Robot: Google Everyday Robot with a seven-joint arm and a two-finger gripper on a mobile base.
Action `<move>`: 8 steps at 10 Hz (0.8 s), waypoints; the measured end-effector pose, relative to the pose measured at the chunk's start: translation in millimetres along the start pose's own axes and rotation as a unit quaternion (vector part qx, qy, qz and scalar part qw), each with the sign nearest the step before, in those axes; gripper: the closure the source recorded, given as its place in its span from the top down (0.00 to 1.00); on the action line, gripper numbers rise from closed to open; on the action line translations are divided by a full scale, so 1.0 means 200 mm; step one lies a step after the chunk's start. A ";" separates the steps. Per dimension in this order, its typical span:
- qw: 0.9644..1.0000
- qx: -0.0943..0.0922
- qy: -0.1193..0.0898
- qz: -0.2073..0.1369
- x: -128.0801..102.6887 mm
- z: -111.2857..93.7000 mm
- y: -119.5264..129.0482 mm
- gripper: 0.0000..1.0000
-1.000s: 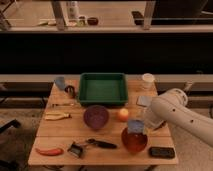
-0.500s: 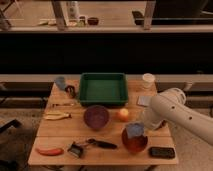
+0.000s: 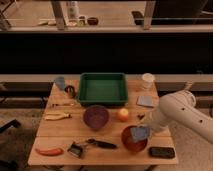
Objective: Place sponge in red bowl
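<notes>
The sponge (image 3: 140, 133) is held over the red bowl (image 3: 131, 141) (near the table's (image 3: 55, 131) front-right corner) by the closed gripper (image 3: 143, 131).

Dim, warm indoor light, soft throughout

The wooden surface (image 3: 60, 135) is evenly lit from above with faint shadows; the background band behind is nearly black. The white arm looks brightest, and the hand (image 3: 141, 132) over the red bowl (image 3: 131, 142) is blurred.

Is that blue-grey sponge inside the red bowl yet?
Not yet: the sponge is held over the red bowl by the gripper.
</notes>
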 end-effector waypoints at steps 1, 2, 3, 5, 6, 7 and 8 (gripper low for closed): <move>1.000 0.003 -0.003 -0.009 -0.01 0.01 -0.01 0.07; 1.000 0.008 -0.003 -0.010 -0.01 0.01 -0.02 0.19; 1.000 0.010 -0.002 -0.008 -0.01 0.01 -0.03 0.28; 1.000 0.010 0.000 -0.021 -0.09 0.02 -0.13 0.50; 0.999 0.010 0.000 -0.031 -0.13 0.03 -0.18 0.59; 0.999 0.011 0.000 -0.041 -0.17 0.03 -0.22 0.68; 0.999 0.011 0.001 -0.047 -0.18 0.03 -0.24 0.77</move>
